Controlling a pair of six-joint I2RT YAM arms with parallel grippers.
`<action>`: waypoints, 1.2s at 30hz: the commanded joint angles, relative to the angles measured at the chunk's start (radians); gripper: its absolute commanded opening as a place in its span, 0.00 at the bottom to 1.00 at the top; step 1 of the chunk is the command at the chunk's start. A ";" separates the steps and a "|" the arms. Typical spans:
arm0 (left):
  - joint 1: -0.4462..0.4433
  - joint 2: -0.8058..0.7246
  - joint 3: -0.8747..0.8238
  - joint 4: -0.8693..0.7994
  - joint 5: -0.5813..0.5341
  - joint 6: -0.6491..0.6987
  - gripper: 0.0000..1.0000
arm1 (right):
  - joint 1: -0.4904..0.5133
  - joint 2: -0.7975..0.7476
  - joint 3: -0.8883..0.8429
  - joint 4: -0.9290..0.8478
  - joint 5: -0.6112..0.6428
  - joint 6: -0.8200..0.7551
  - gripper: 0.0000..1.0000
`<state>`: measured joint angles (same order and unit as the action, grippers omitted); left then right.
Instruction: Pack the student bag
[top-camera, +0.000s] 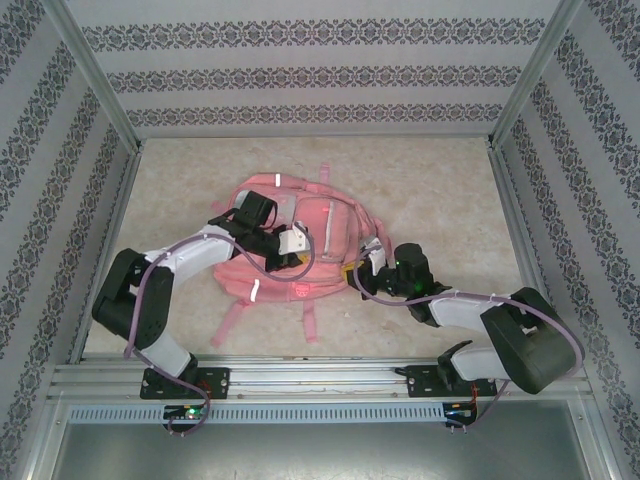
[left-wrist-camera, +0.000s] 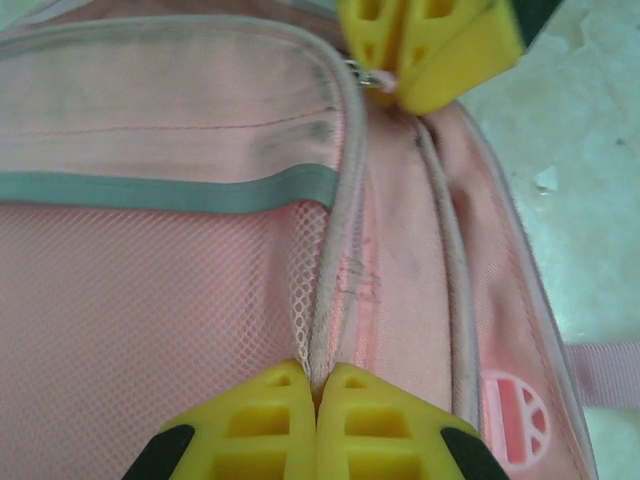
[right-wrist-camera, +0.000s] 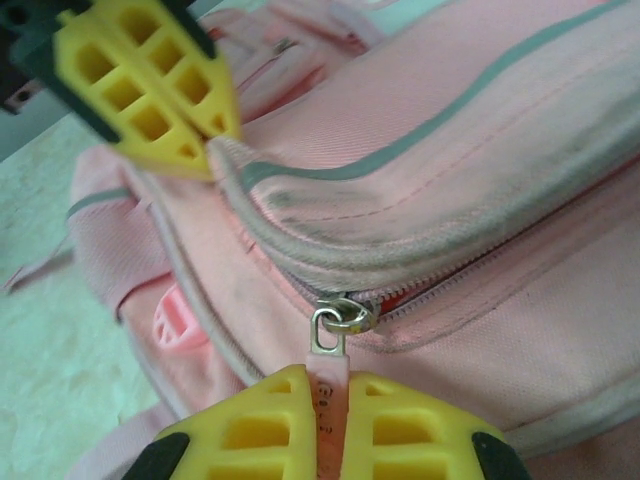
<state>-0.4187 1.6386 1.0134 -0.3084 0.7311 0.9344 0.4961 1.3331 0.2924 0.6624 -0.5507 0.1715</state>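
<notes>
Left hand (left-wrist-camera: 318, 378) pinches an edge seam (left-wrist-camera: 338, 240) of the student bag (left-wrist-camera: 150, 310); right hand (right-wrist-camera: 330, 392) grips its zip pull (right-wrist-camera: 328, 335); bag lies on the table (top-camera: 440, 200)

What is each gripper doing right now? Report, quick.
Left gripper: closed, pinching the piped seam of the student bag.
Right gripper: closed on the bag's pink zipper pull.

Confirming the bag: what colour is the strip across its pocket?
Grey-green strip on the pink student bag; clearest from left wrist.
</notes>
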 joint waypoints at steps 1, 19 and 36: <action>0.088 0.054 0.078 0.114 -0.087 0.077 0.08 | 0.042 -0.012 0.003 -0.049 -0.060 -0.030 0.00; 0.030 -0.128 -0.072 0.095 0.011 0.047 0.75 | 0.146 0.174 0.114 0.060 -0.039 0.112 0.00; -0.111 0.140 0.057 0.100 -0.253 0.254 0.24 | 0.072 0.170 0.035 0.175 -0.117 0.357 0.00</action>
<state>-0.5293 1.7447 1.0435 -0.2066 0.5571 1.1389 0.5888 1.5238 0.3649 0.7856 -0.6014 0.4629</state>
